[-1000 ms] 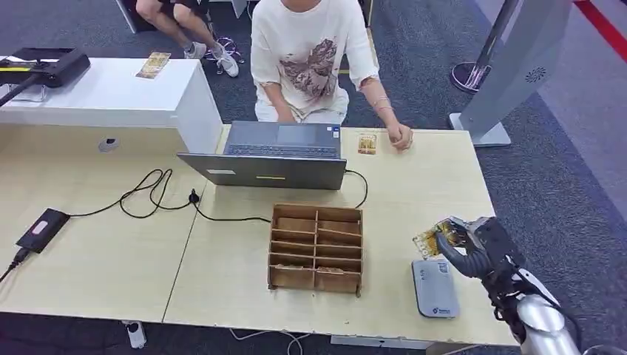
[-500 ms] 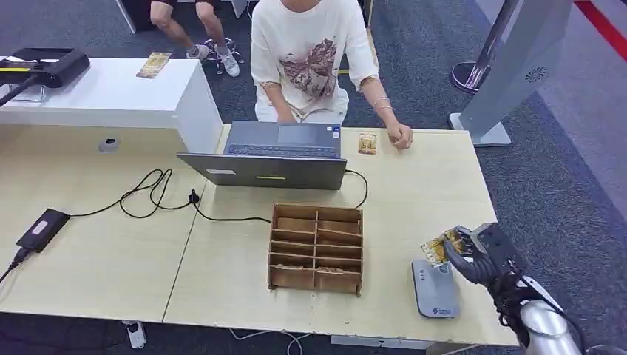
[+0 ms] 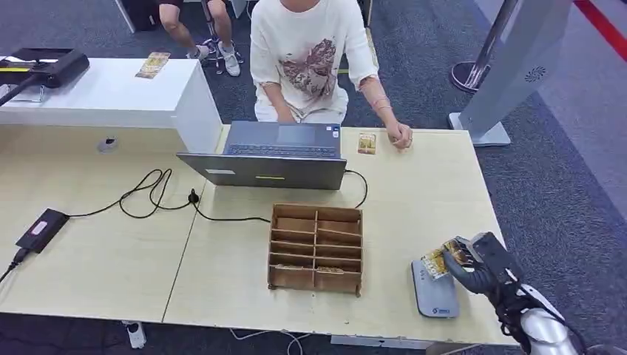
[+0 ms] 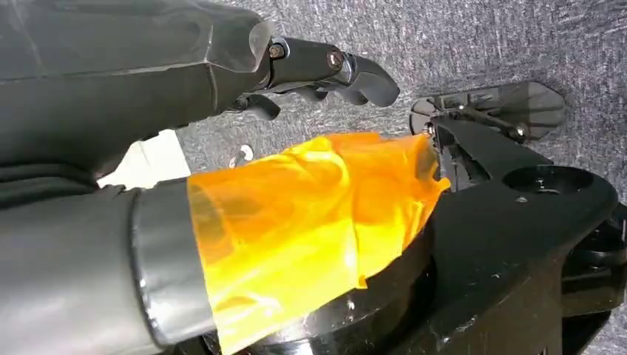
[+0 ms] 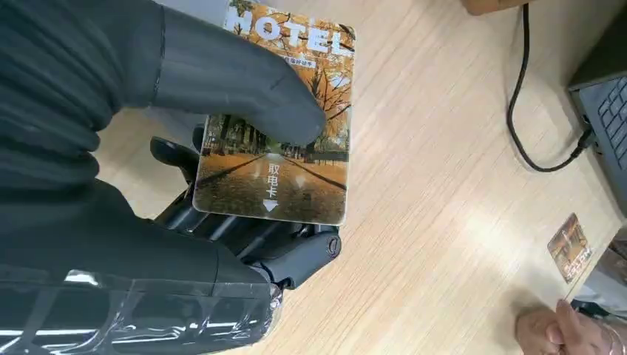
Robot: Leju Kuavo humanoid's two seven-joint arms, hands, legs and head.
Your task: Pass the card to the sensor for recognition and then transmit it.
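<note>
Head view: my right hand sits at the near right corner of the light wood table, holding the card just over the far end of the grey sensor; can't tell if card touches it. Wooden organizer with small compartments is left of the sensor, near but apart. Behind it an open laptop, black cable running left toward a black device. A second card lies at the far edge just beside a person's hand; the person in a white printed shirt sits behind the table. White counter far left with another card and a black unit on it.

Left wrist view: my left hand hangs over grey carpet, fingers open, nothing in them. Orange film wraps the wrist.

Right wrist view: thumb presses on the card's printed face, dark fingers under it, so the card is pinched firm. Print shows an autumn road and "MOTEL" lettering. Table wood beneath, cable and laptop corner beyond, the second card and person's hand at the edge.
</note>
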